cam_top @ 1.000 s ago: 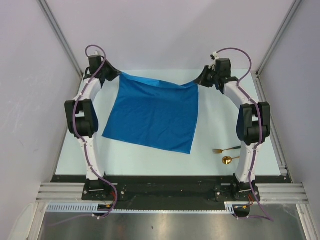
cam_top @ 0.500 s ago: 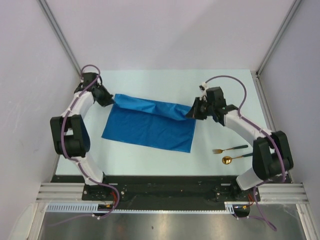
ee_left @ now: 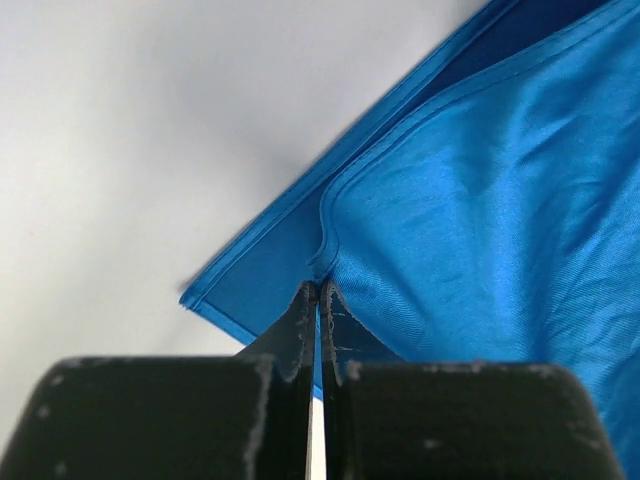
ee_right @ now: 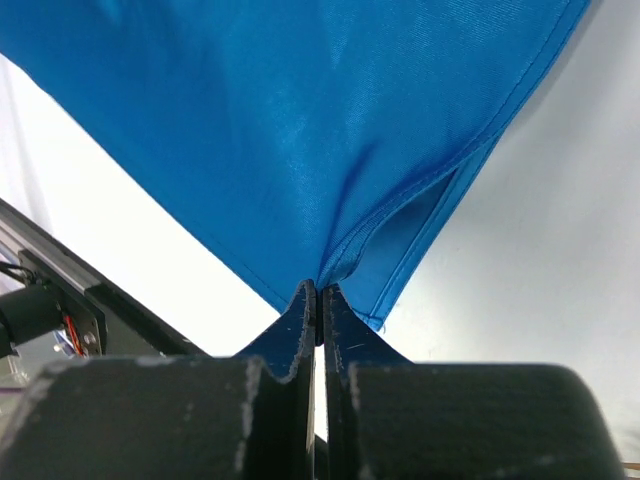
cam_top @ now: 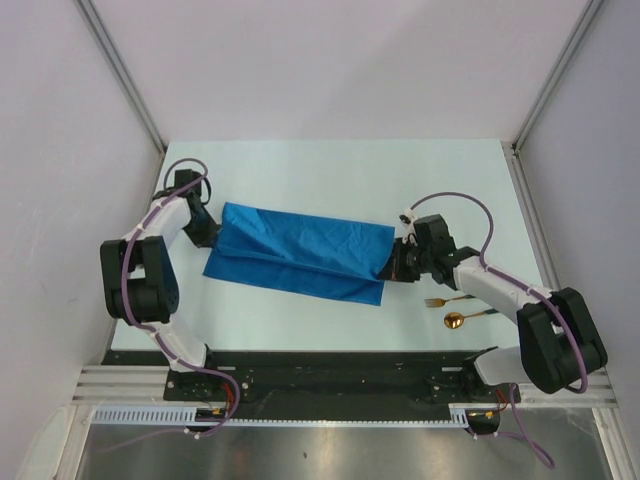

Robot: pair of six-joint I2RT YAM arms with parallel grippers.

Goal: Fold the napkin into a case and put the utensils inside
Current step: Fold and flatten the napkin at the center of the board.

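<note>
Now the napkin (cam_top: 300,255) is folded in half, its far edge brought forward over itself. Its corners are clamped by the left gripper (cam_top: 212,238) and the right gripper (cam_top: 393,268).

The left arm (cam_top: 160,216) and right arm (cam_top: 490,285) have white links and bulky black joints. A purple cable (cam_top: 450,196) loops along each. Black fingers (ee_left: 297,342) show scuffed edges.
</note>
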